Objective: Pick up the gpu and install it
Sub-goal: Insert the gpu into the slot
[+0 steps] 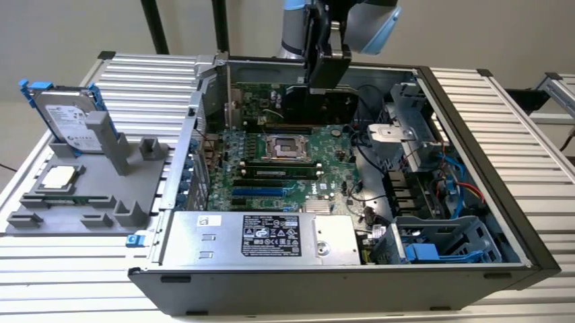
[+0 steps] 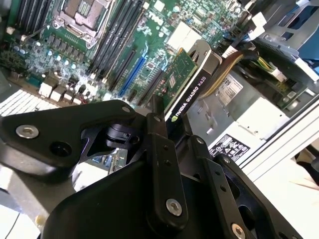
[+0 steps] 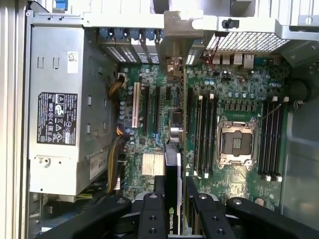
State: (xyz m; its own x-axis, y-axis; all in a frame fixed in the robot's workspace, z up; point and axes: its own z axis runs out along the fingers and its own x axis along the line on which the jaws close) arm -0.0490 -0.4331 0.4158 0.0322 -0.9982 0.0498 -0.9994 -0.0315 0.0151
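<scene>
The gripper (image 2: 172, 119) hangs above the open computer case (image 1: 489, 158), its jaws pinching the gpu (image 2: 187, 82) by one end. The gpu stands on edge over the green motherboard (image 3: 239, 94), above the long slots that lie between the silver power supply (image 3: 60, 109) and the memory slots. At the exterior view's left, a hard drive (image 1: 67, 121) stands upright in a grey rack (image 1: 134, 161).

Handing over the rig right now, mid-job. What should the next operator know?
Gripper: shut on the gpu, card held edge-down.
Gpu: over the open computer case, above the motherboard, over the expansion slots; no contact visible.
Done: gpu picked up and over the case.
Left: it is not yet seated in a slot.
</scene>
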